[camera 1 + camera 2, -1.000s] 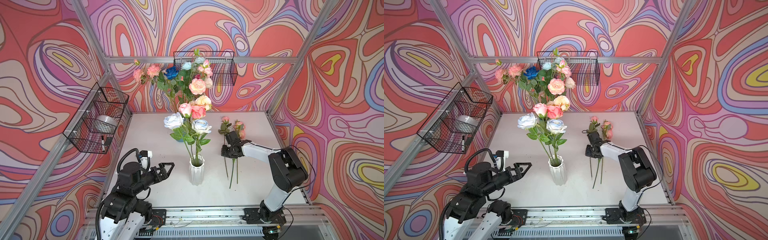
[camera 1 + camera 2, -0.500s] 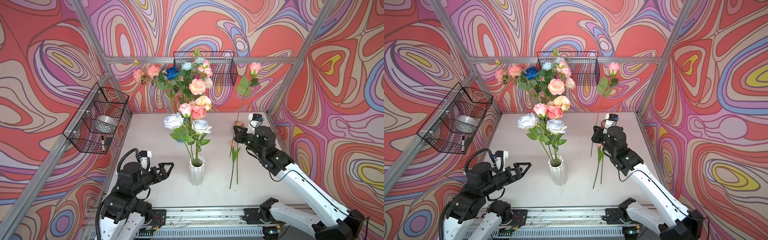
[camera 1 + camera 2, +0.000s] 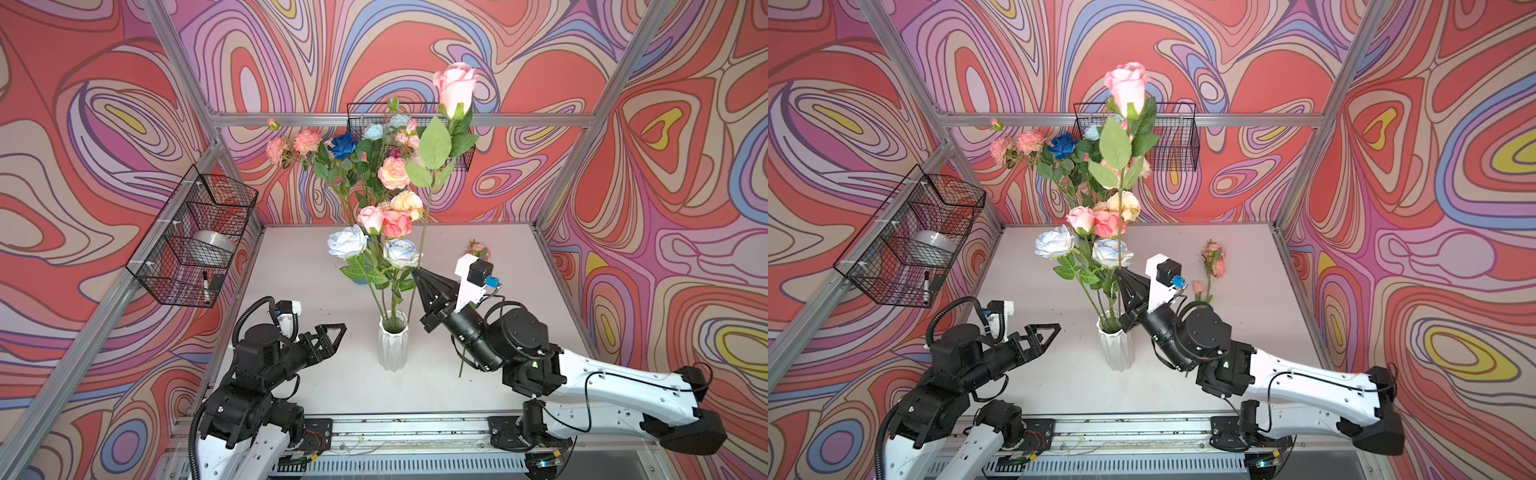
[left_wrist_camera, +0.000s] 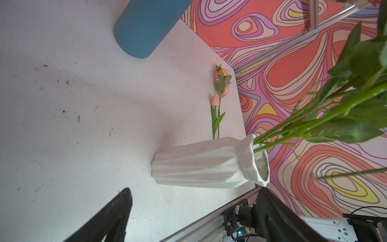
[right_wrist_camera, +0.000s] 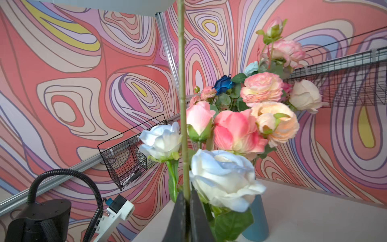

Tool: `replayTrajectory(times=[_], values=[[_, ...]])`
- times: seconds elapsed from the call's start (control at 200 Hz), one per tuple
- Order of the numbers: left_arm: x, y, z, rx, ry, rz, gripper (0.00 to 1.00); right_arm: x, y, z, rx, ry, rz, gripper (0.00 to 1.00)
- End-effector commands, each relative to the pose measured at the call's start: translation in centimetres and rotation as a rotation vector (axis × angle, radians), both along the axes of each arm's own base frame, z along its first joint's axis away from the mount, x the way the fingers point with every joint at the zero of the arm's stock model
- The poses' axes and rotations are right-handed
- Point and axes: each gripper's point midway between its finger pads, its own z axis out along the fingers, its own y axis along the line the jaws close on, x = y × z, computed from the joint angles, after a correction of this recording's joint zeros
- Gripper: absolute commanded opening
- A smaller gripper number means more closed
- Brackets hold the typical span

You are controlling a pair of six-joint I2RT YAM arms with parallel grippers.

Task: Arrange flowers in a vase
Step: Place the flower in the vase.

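Observation:
A white ribbed vase [image 3: 392,345] [image 3: 1115,347] [image 4: 209,165] stands at the table's front middle. It holds several flowers: pale blue [image 3: 347,243] and pink roses [image 5: 236,130]. My right gripper [image 3: 417,272] [image 3: 1120,272] [image 5: 187,201] is shut on the long stem of a tall pink rose [image 3: 455,87] [image 3: 1127,85], held upright just right of the vase. The stem's lower end [image 4: 345,174] hangs near the vase's mouth, apart from it. My left gripper [image 3: 332,332] [image 3: 1050,332] [image 4: 192,194] stands open left of the vase, with nothing between its fingers.
A blue vase [image 4: 146,27] [image 5: 257,226] full of mixed flowers [image 3: 365,153] stands behind the white one. Two pink flowers [image 3: 478,249] [image 3: 1214,257] [image 4: 221,83] lie on the table at the right. Wire baskets hang on the left wall [image 3: 195,237] and back wall [image 3: 1171,141].
My right arm picked the pink rose up from the table's right side, raised it upright and carried it left to the white vase. The left arm stayed still.

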Motion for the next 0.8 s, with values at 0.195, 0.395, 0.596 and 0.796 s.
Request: replayTrajectory(times=[0.195, 0.395, 0.596, 0.796], values=[[-0.1, 0.1, 0.5, 0.018, -0.012, -0.009, 0.95, 0.9, 0.8, -3.5, -0.029, -0.016, -0.107, 0.0], [0.0, -0.1, 0.2, 0.011, -0.011, -0.015, 0.95, 1.1, 1.8, -9.0, -0.098, 0.054, -0.095, 0.0], [0.1, -0.2, 0.1, 0.01, -0.013, -0.015, 0.95, 0.0, 2.4, -13.8, -0.224, 0.172, -0.067, 0.14], [0.3, -0.3, -0.3, 0.004, -0.005, -0.02, 0.95, -2.2, 1.1, -15.7, -0.257, 0.243, -0.039, 0.4]])
